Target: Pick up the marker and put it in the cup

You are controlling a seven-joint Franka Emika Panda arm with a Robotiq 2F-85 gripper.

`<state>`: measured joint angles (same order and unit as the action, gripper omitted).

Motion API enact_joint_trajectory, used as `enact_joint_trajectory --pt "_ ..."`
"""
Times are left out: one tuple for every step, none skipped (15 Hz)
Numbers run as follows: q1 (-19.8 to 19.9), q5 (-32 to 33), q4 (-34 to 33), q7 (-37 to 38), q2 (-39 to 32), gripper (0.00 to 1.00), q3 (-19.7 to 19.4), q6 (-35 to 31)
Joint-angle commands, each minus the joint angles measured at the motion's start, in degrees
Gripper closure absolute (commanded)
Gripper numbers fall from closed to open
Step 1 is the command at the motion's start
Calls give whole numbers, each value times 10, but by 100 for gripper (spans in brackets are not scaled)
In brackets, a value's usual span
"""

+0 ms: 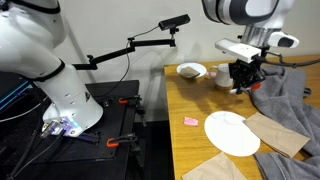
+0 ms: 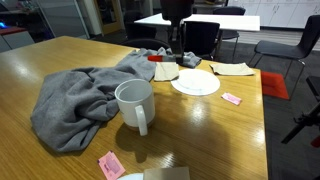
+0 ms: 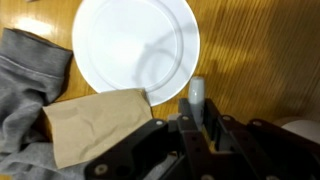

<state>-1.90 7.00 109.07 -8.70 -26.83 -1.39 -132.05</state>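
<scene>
Gripper [image 3: 198, 120], closed on the marker [image 3: 197, 92], hangs above the table [image 3: 255, 50]. Bare wood lies right of the plate [image 3: 135, 45]; napkin [image 3: 95, 125] and cloth [image 3: 25, 90] crowd its left.

White rounded arm [image 1: 245, 10], dark grey bands at joints; black, blocky, angular-edged hand [image 3: 197, 120]

A glossy wooden table [image 2: 60, 62] fills the foreground of a bright office room, with a white table [image 2: 215, 20] and black chairs [image 2: 203, 36] behind it.
</scene>
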Motion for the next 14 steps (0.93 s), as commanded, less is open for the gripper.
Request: enact_joint_trajectory --pt "0 47 10 -24 64 95 1 92" --pt "0 61 7 -36 76 95 3 115" --pt "0 73 5 -50 86 95 5 132" --pt "-1 90 5 -62 96 95 6 145" --pt "-1 104 4 -78 105 95 9 158" --pt "-1 118 4 -93 113 95 11 166" --pt "-1 130 3 -107 120 95 13 174" --pt "0 140 2 -118 126 95 14 179" --pt "1 140 -3 -128 130 95 17 190" --pt "2 135 -7 -133 132 95 19 198" --pt "4 121 -17 -140 133 95 21 217" --pt "3 114 -26 -134 132 95 22 237" --pt "3 102 -42 -134 130 95 23 270" --pt "3 94 -55 -129 129 95 24 302"
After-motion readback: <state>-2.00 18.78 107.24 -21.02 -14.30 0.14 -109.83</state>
